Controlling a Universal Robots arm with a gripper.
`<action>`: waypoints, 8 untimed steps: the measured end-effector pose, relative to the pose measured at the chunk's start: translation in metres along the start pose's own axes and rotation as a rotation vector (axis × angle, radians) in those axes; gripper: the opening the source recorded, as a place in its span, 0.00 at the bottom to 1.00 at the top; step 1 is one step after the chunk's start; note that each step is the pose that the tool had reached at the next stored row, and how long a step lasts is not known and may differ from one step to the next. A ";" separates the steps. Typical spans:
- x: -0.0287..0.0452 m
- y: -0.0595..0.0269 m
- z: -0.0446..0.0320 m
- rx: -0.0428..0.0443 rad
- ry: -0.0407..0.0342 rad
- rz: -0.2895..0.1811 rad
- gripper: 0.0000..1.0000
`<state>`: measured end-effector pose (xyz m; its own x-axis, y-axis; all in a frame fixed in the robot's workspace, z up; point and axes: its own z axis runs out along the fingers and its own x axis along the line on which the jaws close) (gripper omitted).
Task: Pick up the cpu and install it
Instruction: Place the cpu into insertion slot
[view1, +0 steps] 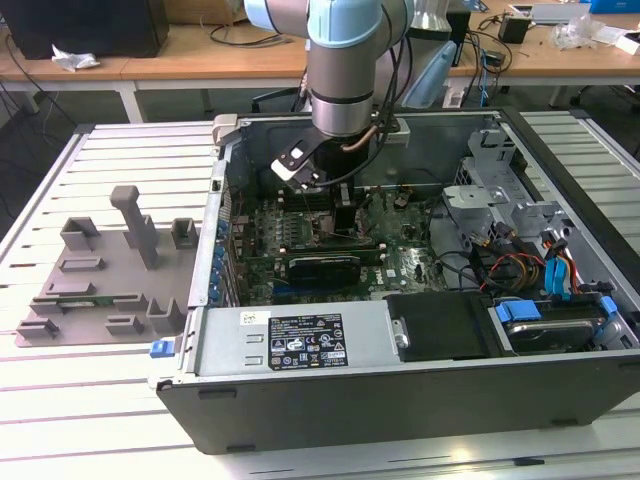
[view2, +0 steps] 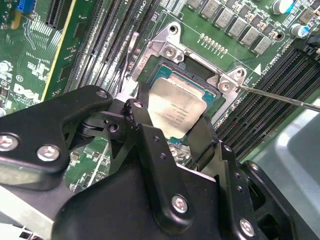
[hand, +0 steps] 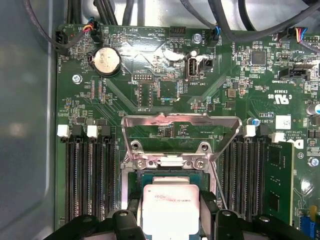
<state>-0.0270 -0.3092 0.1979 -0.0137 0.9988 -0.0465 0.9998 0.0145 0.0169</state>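
Nearest my cameras, the gripper (view2: 172, 117) is part open around the cpu (view2: 176, 102), with a black finger (view2: 145, 130) beside each of two opposite edges. The single cpu lies flat over the socket (view2: 197, 64); I cannot tell whether it is fully seated. Just past it the hinged metal frame (hand: 180, 121) stands tipped up. The green motherboard (hand: 165, 45) around it carries one coin cell (hand: 106, 60) and four white slot latches (hand: 63, 131).

In the exterior view, the arm (view1: 345, 70) drops from twelve o'clock into the open computer case (view1: 300, 400). The power supply (view1: 290, 345) is at six o'clock of the board, and the drive cage and cables (view1: 520, 270) are at three. The case lies on a white slatted table (view1: 100, 420). One grey fixture plate (view1: 100, 275) lies at nine o'clock of the case, on the exterior view's left. At twelve o'clock, farthest off, are wooden desks (view1: 200, 60).
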 end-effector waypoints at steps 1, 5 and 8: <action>0.0000 0.0001 0.0000 0.0000 0.0000 -0.001 0.55; 0.0000 0.0001 0.0000 -0.0001 0.0000 -0.001 0.55; 0.0001 0.0002 0.0001 -0.0003 0.0003 -0.001 0.55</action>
<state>-0.0268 -0.3091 0.1978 -0.0146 0.9988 -0.0462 0.9997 0.0154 0.0172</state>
